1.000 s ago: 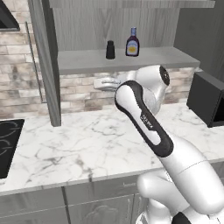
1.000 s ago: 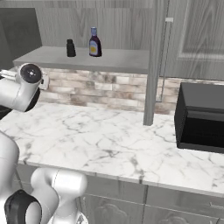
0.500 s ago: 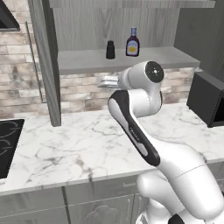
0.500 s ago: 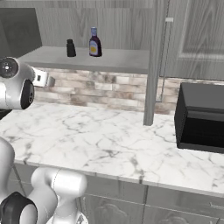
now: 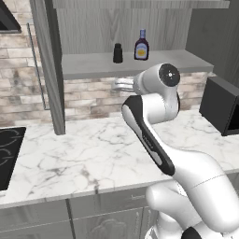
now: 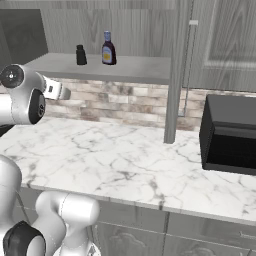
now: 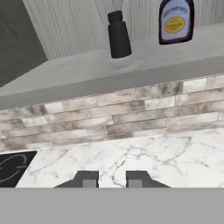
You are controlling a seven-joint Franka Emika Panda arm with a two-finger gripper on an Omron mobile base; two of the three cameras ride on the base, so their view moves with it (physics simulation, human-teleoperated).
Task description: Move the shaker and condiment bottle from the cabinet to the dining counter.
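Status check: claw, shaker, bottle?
Claw slightly open, empty, below the shelf. Shaker and bottle upright on it, apart. Nothing in the way.

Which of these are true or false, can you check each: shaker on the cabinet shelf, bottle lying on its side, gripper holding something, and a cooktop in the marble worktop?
1. The shaker stands on the cabinet shelf. True.
2. The condiment bottle lies on its side. False: it stands upright beside the shaker.
3. The gripper holds the shaker. False: it holds nothing and sits below shelf height.
4. A black cooktop is set in the marble worktop. True.
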